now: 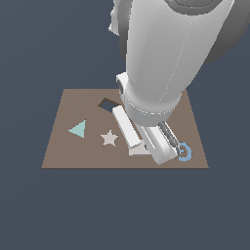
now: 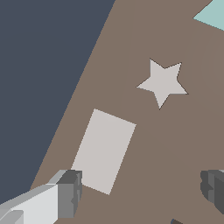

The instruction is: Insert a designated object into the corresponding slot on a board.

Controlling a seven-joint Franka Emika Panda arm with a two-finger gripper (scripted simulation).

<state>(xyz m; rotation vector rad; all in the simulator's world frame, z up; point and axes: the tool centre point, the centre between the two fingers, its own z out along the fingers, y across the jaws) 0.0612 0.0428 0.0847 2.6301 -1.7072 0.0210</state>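
In the exterior view, the brown square board [image 1: 58,151] is lying flat on a dark blue-grey ground. Going from the exterior view's left to its right, a teal triangle [image 1: 78,129] is sitting at about nine o'clock on the board, a pale star [image 1: 109,138] is resting just beside it toward the centre, and a dark cutout [image 1: 108,103] is showing at about twelve o'clock, partly hidden behind the arm, so its full outline cannot be told. The white arm [image 1: 161,53] is leaning down over the board's middle and covering much of it. Only a pale corner of the rectangular block [image 1: 138,150] is peeking out beneath the hand, near six o'clock on the board. A blue ring [image 1: 184,152] is lying at about four o'clock, close to the board's edge.

In the wrist view, the block [image 2: 104,151] is lying flat on the board [image 2: 148,148], with the star [image 2: 162,82] apart from it and a teal corner [image 2: 212,15] beyond. The gripper [image 2: 142,190] is hovering with its fingers [image 2: 70,192] standing wide apart and gripping nothing; one finger is overlapping the block's corner in the picture, though contact cannot be told.
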